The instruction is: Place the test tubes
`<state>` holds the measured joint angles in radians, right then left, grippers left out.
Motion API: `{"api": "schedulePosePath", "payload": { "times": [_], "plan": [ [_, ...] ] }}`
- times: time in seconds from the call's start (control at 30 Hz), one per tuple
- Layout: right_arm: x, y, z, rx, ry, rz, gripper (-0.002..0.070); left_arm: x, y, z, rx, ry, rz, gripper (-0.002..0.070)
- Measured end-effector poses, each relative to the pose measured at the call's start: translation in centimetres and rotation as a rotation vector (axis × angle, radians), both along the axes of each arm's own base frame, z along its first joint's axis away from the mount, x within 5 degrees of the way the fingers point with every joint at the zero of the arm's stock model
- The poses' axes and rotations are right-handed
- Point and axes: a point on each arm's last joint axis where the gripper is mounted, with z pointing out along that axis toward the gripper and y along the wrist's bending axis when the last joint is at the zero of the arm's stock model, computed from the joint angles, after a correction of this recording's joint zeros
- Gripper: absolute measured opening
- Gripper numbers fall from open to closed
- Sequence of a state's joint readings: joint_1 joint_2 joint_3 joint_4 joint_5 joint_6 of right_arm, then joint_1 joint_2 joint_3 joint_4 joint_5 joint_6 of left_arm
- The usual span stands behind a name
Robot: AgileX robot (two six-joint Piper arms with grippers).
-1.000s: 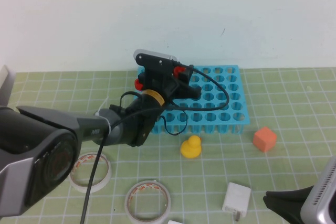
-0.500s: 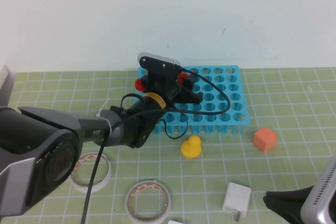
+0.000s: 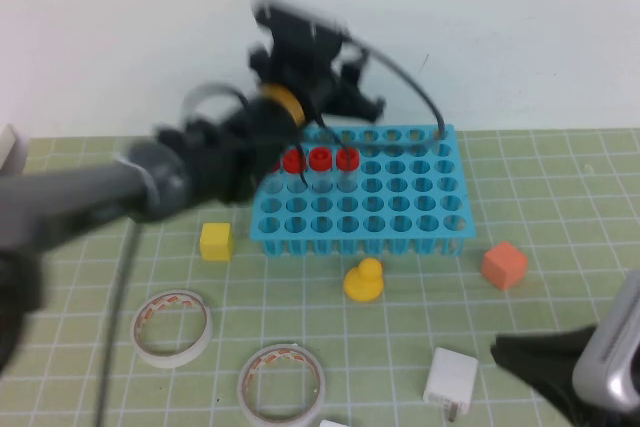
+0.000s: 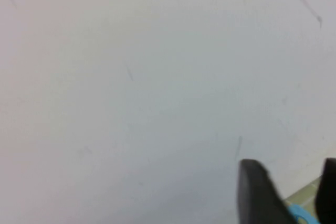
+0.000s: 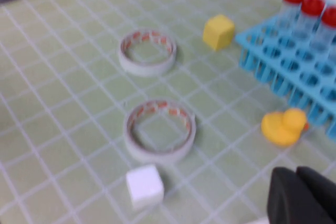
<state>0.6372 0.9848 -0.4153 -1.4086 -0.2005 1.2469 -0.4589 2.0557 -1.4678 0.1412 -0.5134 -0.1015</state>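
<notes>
Four red-capped test tubes (image 3: 320,159) stand upright side by side in the blue rack (image 3: 400,209), near its back left. In the right wrist view the same tubes (image 5: 313,7) stand in the rack (image 5: 283,61). My left gripper (image 3: 340,87) hangs blurred above the rack's back edge, clear of the tubes. In the left wrist view the left gripper (image 4: 291,195) is open, with only the wall and a rack corner (image 4: 300,216) showing between its fingers. My right gripper (image 3: 540,362) is low at the front right, and in its own wrist view the right gripper (image 5: 302,198) is shut and empty.
A yellow cube (image 3: 216,241) lies left of the rack, a yellow duck (image 3: 364,279) in front of it, and an orange cube (image 3: 504,264) to the right. Two tape rolls (image 3: 172,325) (image 3: 282,382) and a white charger (image 3: 450,379) lie near the front. A small white cube (image 5: 144,184) sits close by.
My left arm has risen fast from the rack and moved back, leaving the tubes standing in it. The yellow cube it covered now shows. The right arm has begun to move too.
</notes>
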Motion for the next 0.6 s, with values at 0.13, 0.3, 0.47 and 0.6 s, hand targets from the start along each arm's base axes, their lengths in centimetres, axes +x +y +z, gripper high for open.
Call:
{"api": "schedulePosePath", "payload": {
  "times": [0.13,0.3,0.47,0.6],
  "plan": [
    [0.8,0.3,1.9,0.001,-0.071,-0.011,-0.0001,-2.8,1.6,6.9,0.099,-0.015,0.021,0.0074],
    [1.9,0.1,4.4,-0.052,-0.202,-0.056,-0.0001,-7.9,4.6,14.8,0.224,-0.05,0.055,0.0011],
    [1.5,-0.6,7.7,-0.076,-0.38,-0.065,-0.0001,-13.1,7.7,19.6,0.319,-0.035,0.098,0.0002],
    [0.3,-2.4,10.1,-0.064,-0.504,-0.143,-0.0001,-17.3,10.1,21.9,0.324,-0.02,0.124,0.0]
  ]
}}
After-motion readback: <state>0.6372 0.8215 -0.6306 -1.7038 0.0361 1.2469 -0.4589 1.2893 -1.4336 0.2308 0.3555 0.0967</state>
